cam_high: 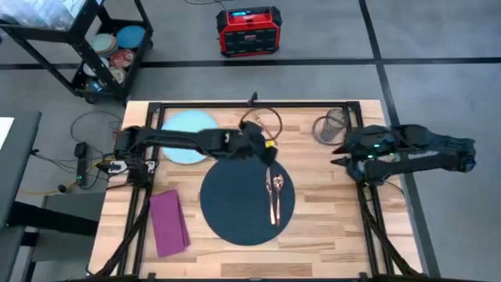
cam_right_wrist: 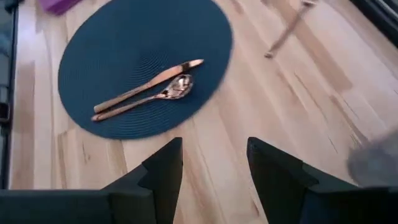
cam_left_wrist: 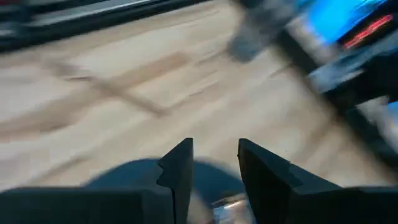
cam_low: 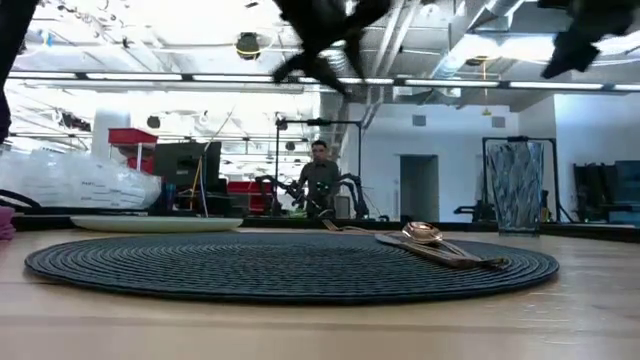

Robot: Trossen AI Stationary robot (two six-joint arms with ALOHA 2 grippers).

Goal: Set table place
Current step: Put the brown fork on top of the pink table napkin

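On the light-wood table (cam_high: 329, 204), a dark blue round mat (cam_high: 235, 205) lies at centre front with a copper-coloured knife (cam_right_wrist: 149, 83) and spoon (cam_right_wrist: 163, 95) side by side on its right half, both pieces resting wholly on the weave. The left gripper (cam_high: 272, 153) hangs above the mat's far right edge, just beyond the cutlery, its two dark fingers (cam_left_wrist: 179, 171) held a little apart with nothing between them. A pale blue round plate (cam_high: 188, 137) sits on the bare wood behind the mat's left side, partly under the left arm, and a magenta cloth napkin (cam_high: 169, 223) lies near the table's front left corner, apart from the mat. The smoky glass tumbler (cam_high: 331, 127) stands toward the far right corner. The right gripper (cam_high: 338, 154) hovers just in front of the tumbler, fingers (cam_right_wrist: 163, 171) spread and empty, pointing toward the mat.
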